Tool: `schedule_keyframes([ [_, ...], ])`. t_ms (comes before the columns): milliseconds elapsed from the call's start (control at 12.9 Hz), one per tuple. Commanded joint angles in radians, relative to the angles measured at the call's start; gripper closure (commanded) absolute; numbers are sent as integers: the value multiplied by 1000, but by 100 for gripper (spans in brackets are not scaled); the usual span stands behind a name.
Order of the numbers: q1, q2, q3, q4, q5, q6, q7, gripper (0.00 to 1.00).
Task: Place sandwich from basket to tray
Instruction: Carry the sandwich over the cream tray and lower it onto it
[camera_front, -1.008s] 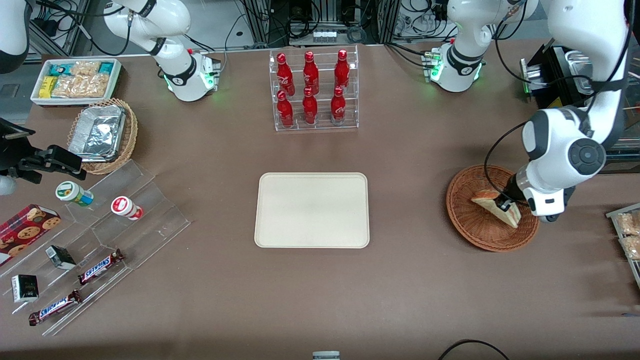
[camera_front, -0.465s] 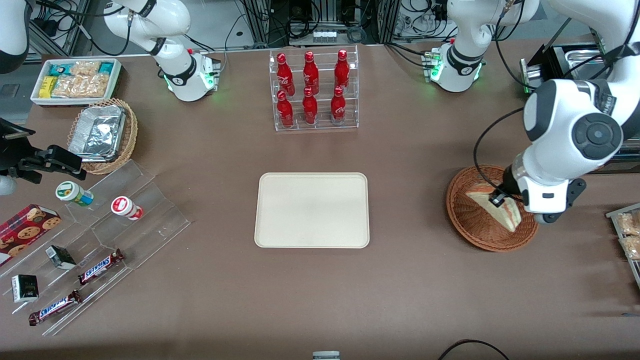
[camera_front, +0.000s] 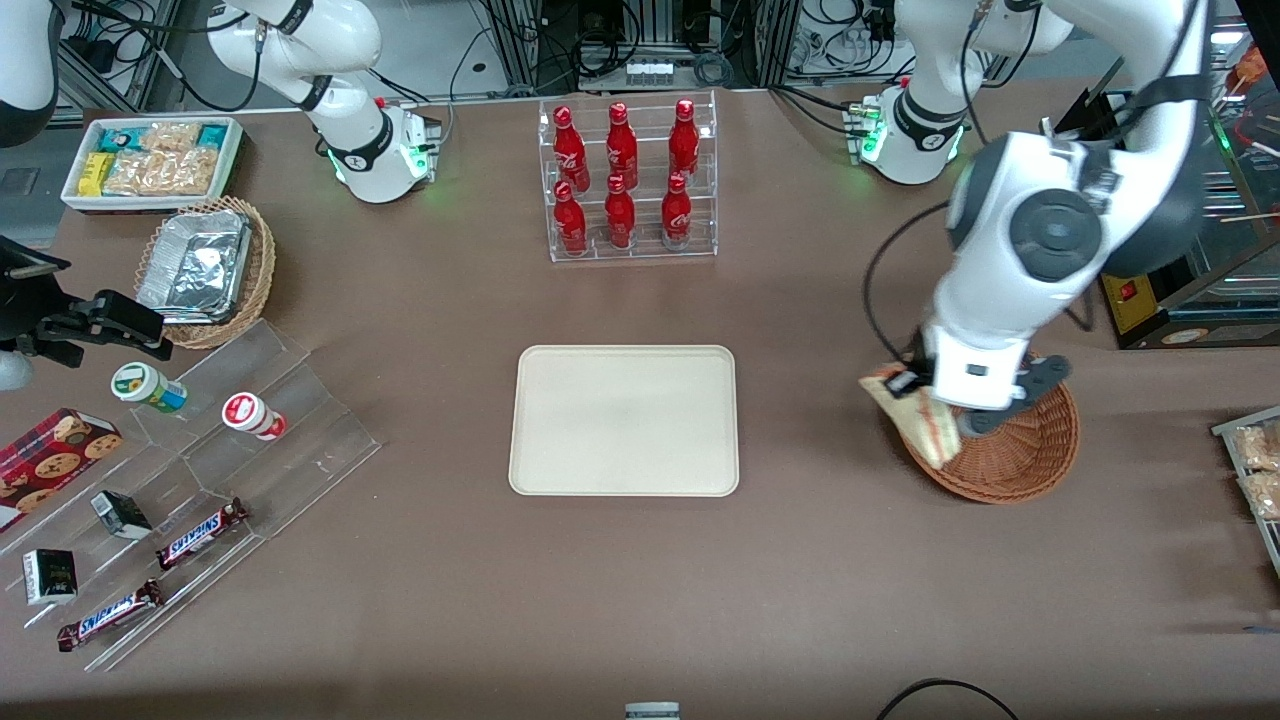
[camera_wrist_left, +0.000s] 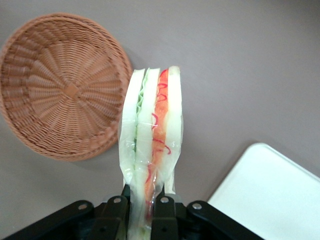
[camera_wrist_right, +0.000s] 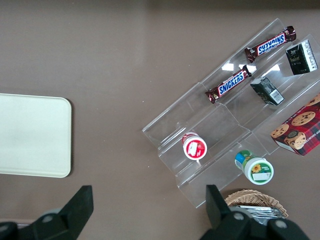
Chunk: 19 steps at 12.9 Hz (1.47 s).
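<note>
Two black fingers (camera_wrist_left: 161, 210) of your end effector (camera_front: 912, 384) are clamped on the sandwich (camera_front: 915, 412), one on each bread face, as the wrist view shows: the wedge (camera_wrist_left: 151, 145) stands out from between them in its clear wrap, cut edge toward the camera, with green filling toward one slice and red toward the other. You have the end effector above the basket's (camera_front: 1010, 462) rim on the side nearest the tray (camera_front: 624, 420), so the sandwich hangs over that rim and partly over bare bench (camera_front: 820, 560), lifted clear of the wicker. In the wrist view the basket (camera_wrist_left: 60, 85) lies below and to one side of the sandwich with nothing in it, and a corner of the tray (camera_wrist_left: 272, 195) shows on the sandwich's other side, with brown bench between them. From the front, the tray sits flat on the bench, well apart from the end effector toward the parked arm's end, and nothing lies on it. A rack of red bottles (camera_front: 625, 180) stands farther from the front camera than the tray.
</note>
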Motion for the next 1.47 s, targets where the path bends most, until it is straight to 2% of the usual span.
schedule_keyframes([
  [0, -85, 106, 14, 124, 12, -21, 56, 83],
  [233, -166, 185, 14, 178, 10, -18, 70, 83],
  [698, -266, 261, 14, 178, 9, 50, 176, 83],
  [1395, -363, 410, 14, 196, 10, 180, 200, 83],
])
